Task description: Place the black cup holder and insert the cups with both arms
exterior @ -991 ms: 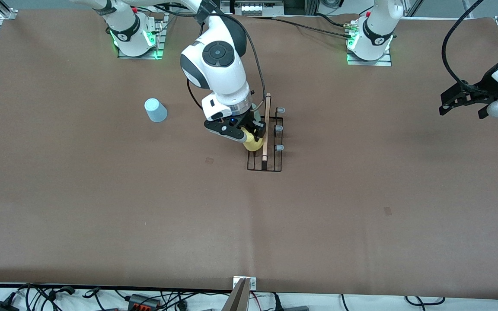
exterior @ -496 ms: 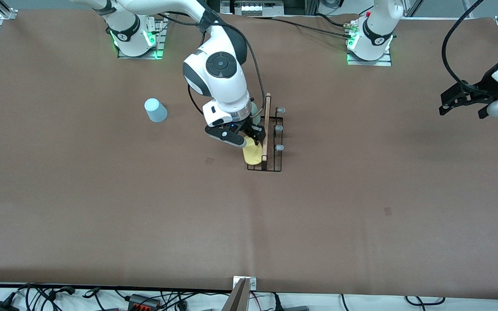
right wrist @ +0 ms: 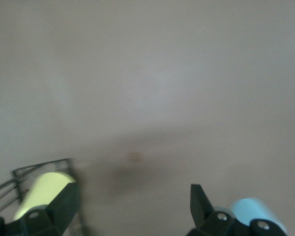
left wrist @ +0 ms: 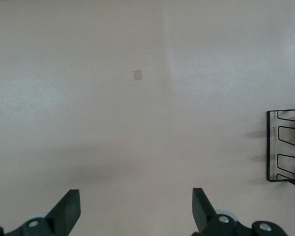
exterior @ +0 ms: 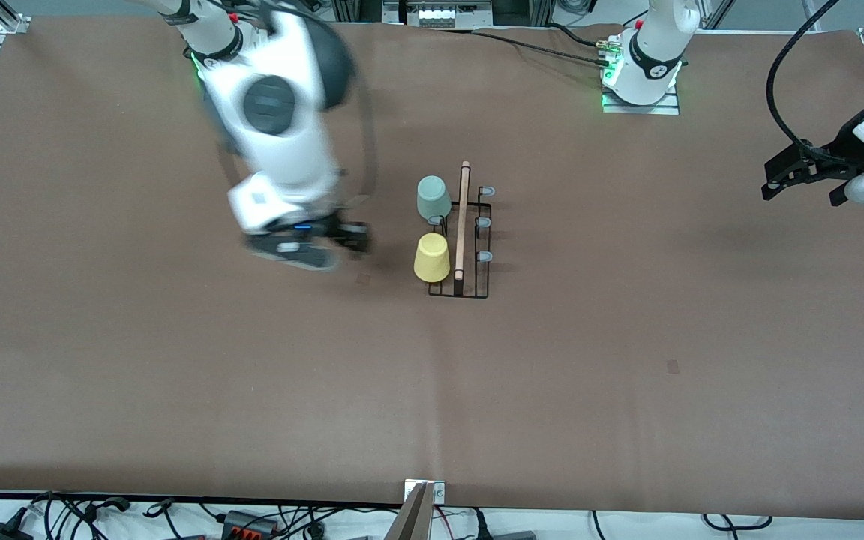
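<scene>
The black cup holder (exterior: 477, 289) stands mid-table with its wooden rod handle (exterior: 463, 217) on top. A pale green cup (exterior: 433, 197) and a yellow cup (exterior: 432, 257) sit upside down on its prongs, on the side toward the right arm's end. My right gripper (exterior: 346, 238) is open and empty, over the table beside the holder. The right wrist view (right wrist: 132, 206) shows the yellow cup (right wrist: 44, 191) and the light blue cup (right wrist: 250, 211). The right arm hides the light blue cup in the front view. My left gripper (exterior: 799, 191) waits open at the left arm's end (left wrist: 135, 211).
Three bare pale blue prong tips (exterior: 484, 223) face the left arm's end. The holder's base edge (left wrist: 285, 145) shows in the left wrist view. Small tape marks (exterior: 673, 367) lie on the brown table. Cables run along the near edge (exterior: 252, 517).
My right gripper let go of the yellow cup on the holder and swung quickly away toward the right arm's end. The left arm has not moved.
</scene>
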Controlling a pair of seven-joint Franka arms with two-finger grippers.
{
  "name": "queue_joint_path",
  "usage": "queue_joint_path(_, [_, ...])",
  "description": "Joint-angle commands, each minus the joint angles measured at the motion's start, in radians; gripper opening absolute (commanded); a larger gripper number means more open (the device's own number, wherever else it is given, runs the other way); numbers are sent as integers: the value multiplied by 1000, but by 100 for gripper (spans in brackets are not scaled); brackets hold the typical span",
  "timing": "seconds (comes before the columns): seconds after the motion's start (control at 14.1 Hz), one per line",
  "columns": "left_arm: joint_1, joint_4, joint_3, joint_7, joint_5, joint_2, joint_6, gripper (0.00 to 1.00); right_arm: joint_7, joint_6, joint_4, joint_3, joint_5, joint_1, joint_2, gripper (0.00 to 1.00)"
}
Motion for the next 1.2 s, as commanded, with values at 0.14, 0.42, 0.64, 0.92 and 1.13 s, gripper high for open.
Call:
queue_joint_path(0.14, [-8,26,11,16,-22,13,-16,100,-449,-206,-32,2,66,-289,-165,100])
queue_joint_path(0.42, [-8,26,11,16,-22,13,-16,100,-622,-233,-26,-109,69,-420,-260,100])
queue_joint_path(0.64, [-6,26,12,16,-22,13,-16,100,-619,-269,-26,-110,77,-445,-291,100])
queue_joint_path(0.92, [-6,26,12,16,-22,13,-17,100,-721,-265,-15,-109,129,-451,-219,100])
queue_joint_path(1.13, [-6,26,12,16,-22,13,-17,100,-752,-266,-21,-106,126,-446,-202,100])
